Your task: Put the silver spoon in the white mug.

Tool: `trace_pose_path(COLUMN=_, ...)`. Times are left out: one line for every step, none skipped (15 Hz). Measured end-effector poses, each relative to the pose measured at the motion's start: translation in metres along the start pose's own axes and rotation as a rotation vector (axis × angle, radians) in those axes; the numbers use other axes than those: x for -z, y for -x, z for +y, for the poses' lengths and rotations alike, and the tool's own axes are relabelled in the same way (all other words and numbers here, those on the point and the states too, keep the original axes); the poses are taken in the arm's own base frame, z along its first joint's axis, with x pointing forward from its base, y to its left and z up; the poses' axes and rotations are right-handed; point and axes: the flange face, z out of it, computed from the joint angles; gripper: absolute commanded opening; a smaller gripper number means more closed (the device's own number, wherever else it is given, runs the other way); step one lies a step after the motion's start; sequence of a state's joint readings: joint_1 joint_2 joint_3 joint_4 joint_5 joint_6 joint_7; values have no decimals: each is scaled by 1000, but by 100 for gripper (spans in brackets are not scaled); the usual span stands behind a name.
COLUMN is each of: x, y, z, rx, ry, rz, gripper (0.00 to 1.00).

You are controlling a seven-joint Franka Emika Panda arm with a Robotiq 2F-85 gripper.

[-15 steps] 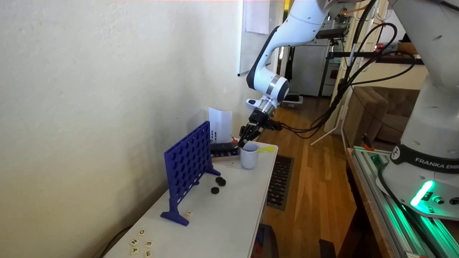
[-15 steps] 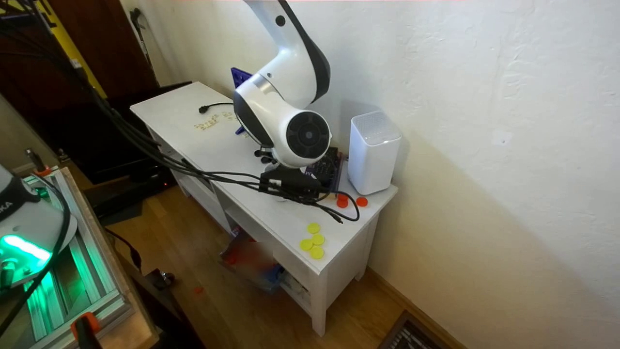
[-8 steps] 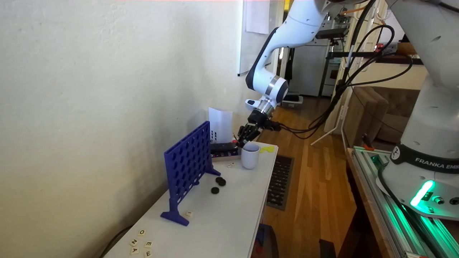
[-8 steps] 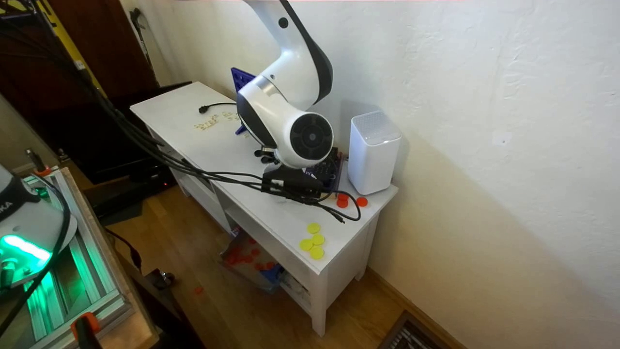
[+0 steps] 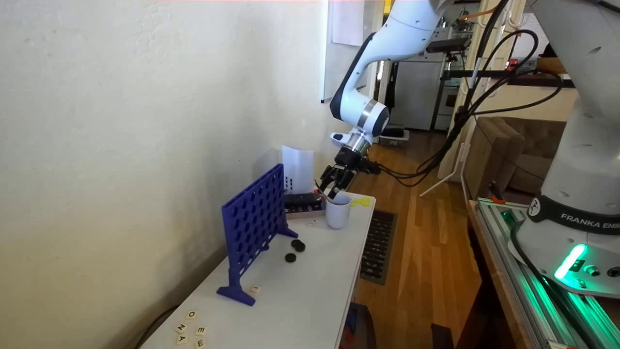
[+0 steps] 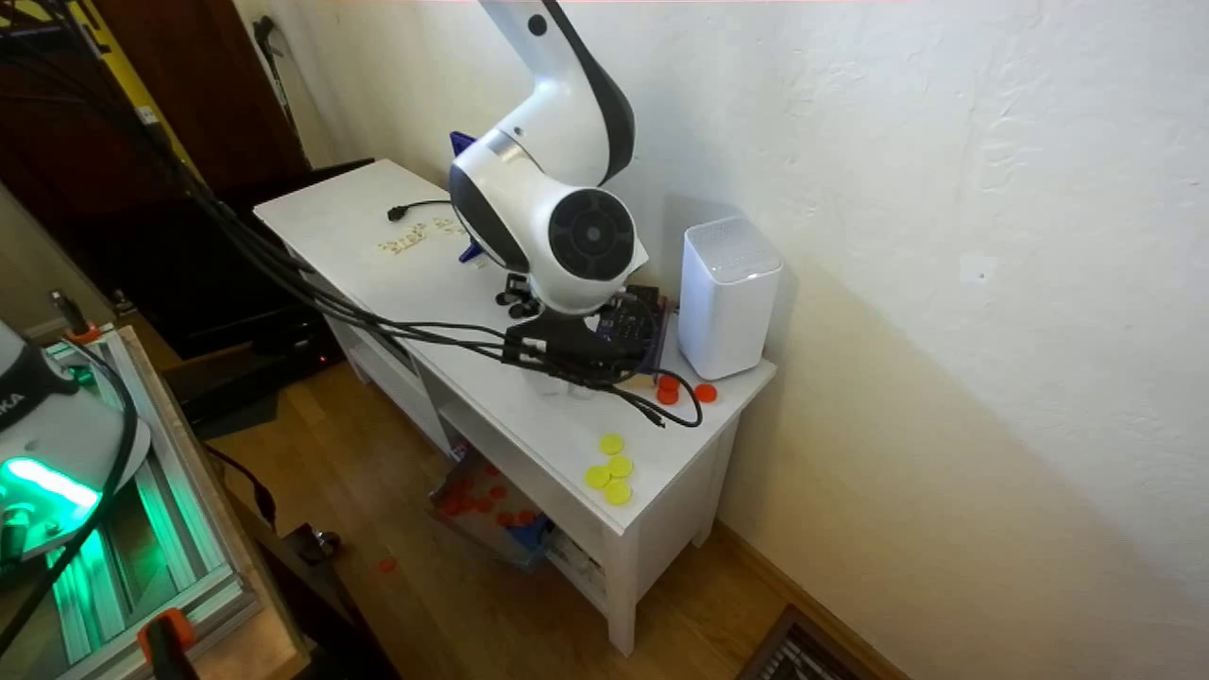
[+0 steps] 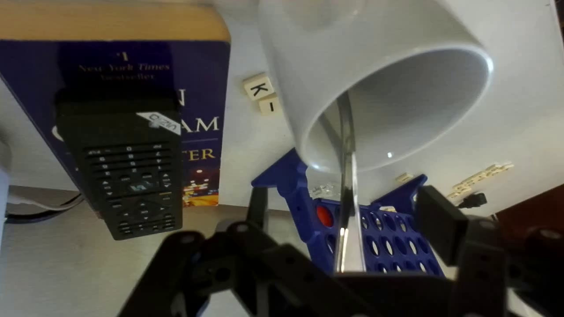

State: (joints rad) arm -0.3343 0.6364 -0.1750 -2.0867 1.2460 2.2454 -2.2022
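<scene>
Wrist view: the jaws of the gripper (image 7: 350, 215) stand well apart, one black finger on each side of the silver spoon (image 7: 349, 185), and neither is seen touching it. The spoon runs through the gap between them, its lower part inside the white mug (image 7: 418, 101) and its shaft leaning over the rim; its upper end passes out of sight at the gripper's dark body, and whether the two touch I cannot tell. In an exterior view the mug stands upright on the table (image 5: 310, 295), near the long edge away from the wall (image 5: 121, 145), with yellow discs (image 5: 360, 201) between it and the nearest corner. Two letter tiles (image 7: 258, 86) and a book (image 7: 200, 101) bearing a black remote (image 7: 128, 171) lie beside it, toward the long edge along the wall. Half a second ago the fingers looked close together at the spoon; now they are spread, and the arm's wrist (image 6: 592, 233) sits slightly higher in an exterior view, while the mug shows no clear shift and the spoon's tip stands out past the rim much as before.
</scene>
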Motion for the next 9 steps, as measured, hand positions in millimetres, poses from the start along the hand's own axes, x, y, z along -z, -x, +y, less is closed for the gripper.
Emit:
trace_pose_path(x=1, y=-6, z=-6, rx=-22, ry=36, rz=-33, gripper=100)
trace_pose_path(x=2, y=-13, z=-14, rx=-43, ry=78, rz=-64, gripper=100)
trace_pose_path(x=5, y=-21, z=-25, rx=-59, ry=124, rz=-96, gripper=100)
trace_pose_path(x=8, y=-29, z=-39, rx=-81, ry=170, rz=-126, gripper=100)
trace_pose_path(x=12, y=-37, z=-53, rx=-105, ry=217, rz=-151, gripper=100)
trace_pose_path(x=17, y=-44, z=-69, rx=-126, ry=269, rz=-172, gripper=100)
trace_pose_path(x=23, y=-50, z=-84, rx=-148, ry=322, rz=-189, gripper=100)
trace_pose_path(x=31, y=-55, z=-100, rx=-169, ry=375, rz=-208, gripper=100)
trace_pose_path(x=39, y=-60, z=-115, rx=-192, ry=431, rz=-229, gripper=100)
